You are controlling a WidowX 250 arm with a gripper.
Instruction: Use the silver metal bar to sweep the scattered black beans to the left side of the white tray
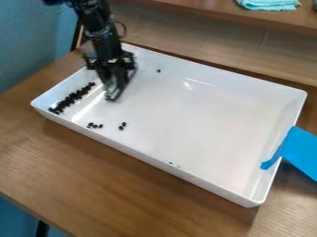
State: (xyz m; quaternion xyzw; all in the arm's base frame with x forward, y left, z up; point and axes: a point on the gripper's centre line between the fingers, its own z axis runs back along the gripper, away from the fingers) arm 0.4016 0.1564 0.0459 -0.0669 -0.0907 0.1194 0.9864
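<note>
**White tray, dark pieces and my gripper, listed near to far, with twelve o'clock at the far side and the tray's centre as the hub**

Item: wooden table (123, 190), brown, grained; it is running beneath everything and carrying the tray.
Item: white tray (204, 111), rectangular, low-walled; it is lying at a slant, its near corner pointing toward five o'clock.
Item: tiny dark specks (171, 163); they are lying at six o'clock, near the near wall.
Item: blue strip (301, 150); it is lapping over the tray's wall between three and four o'clock, one end reaching inside.
Item: small cluster (95, 126) of dark pieces; it is sitting at nine o'clock.
Item: loose pair (123, 124) of the same; it is lying at nine o'clock, closer in.
Item: long row (73, 96) of dark pieces; it is hugging the tray's end wall between nine and ten o'clock.
Item: my gripper (112, 96), black; it is hanging down over the tray at ten o'clock, just beside the row. Whether it is standing apart or together, I cannot tell.
Item: single dark piece (158, 71); it is lying near twelve o'clock.
Item: teal cloth (269, 4), folded; it is resting on a wooden ledge (204, 10) at one o'clock.
</note>
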